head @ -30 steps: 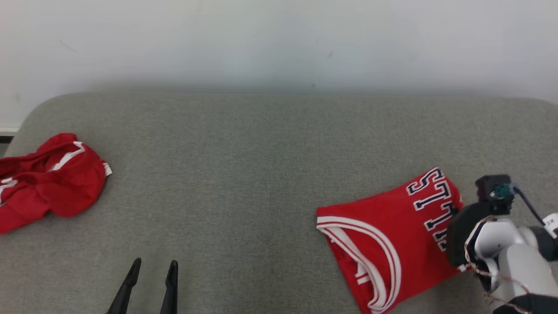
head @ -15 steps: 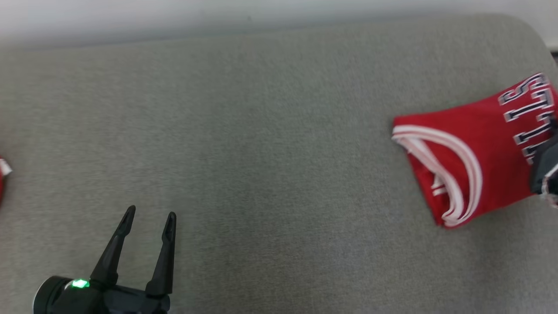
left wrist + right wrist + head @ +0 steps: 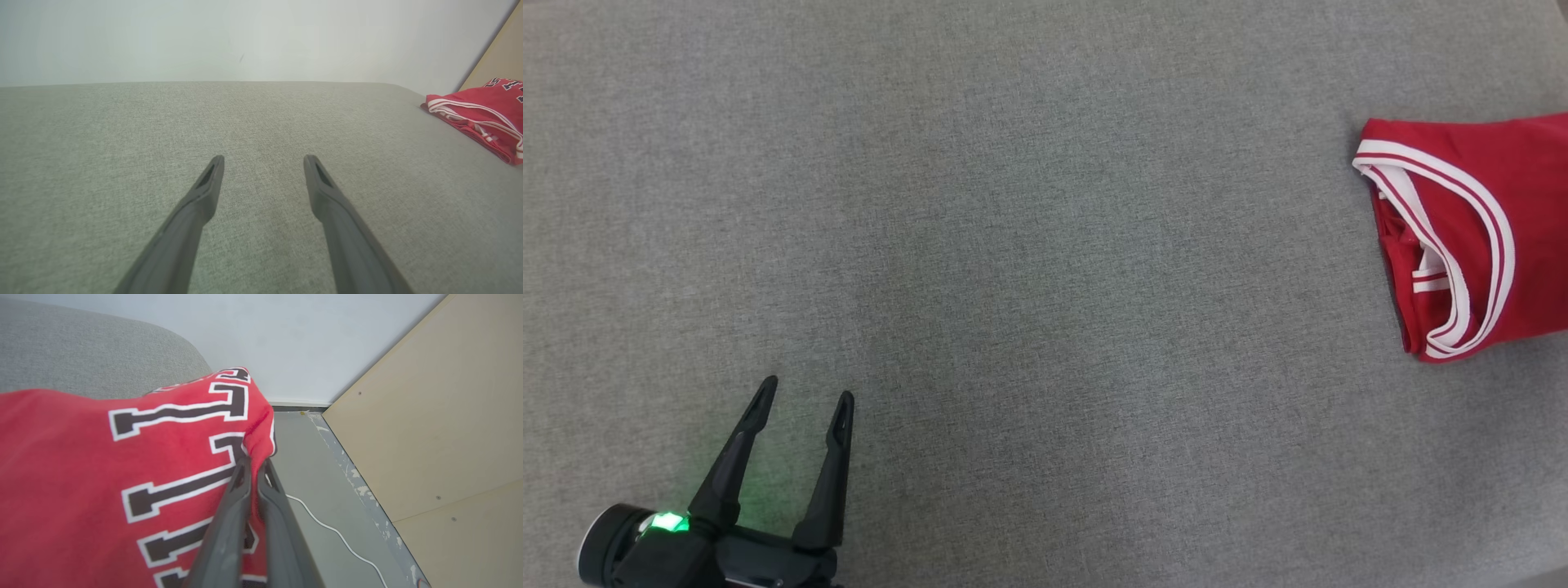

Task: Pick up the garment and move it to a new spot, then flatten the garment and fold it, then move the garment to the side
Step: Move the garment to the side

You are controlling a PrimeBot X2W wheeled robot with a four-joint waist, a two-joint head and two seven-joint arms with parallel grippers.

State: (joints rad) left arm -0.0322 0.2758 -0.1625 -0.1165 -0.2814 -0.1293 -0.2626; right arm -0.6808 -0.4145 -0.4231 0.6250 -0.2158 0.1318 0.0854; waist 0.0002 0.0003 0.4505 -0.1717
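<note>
Now | left gripper (image 3: pixel 806 389) spread, empty | right gripper (image 3: pixel 255 461) pinching garment (image 3: pixel 73 428)

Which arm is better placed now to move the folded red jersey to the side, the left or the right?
The right. The right pincer is shut on the jersey at its lettered edge. The left pincer stands open over the grey cushion, far from the jersey.
</note>
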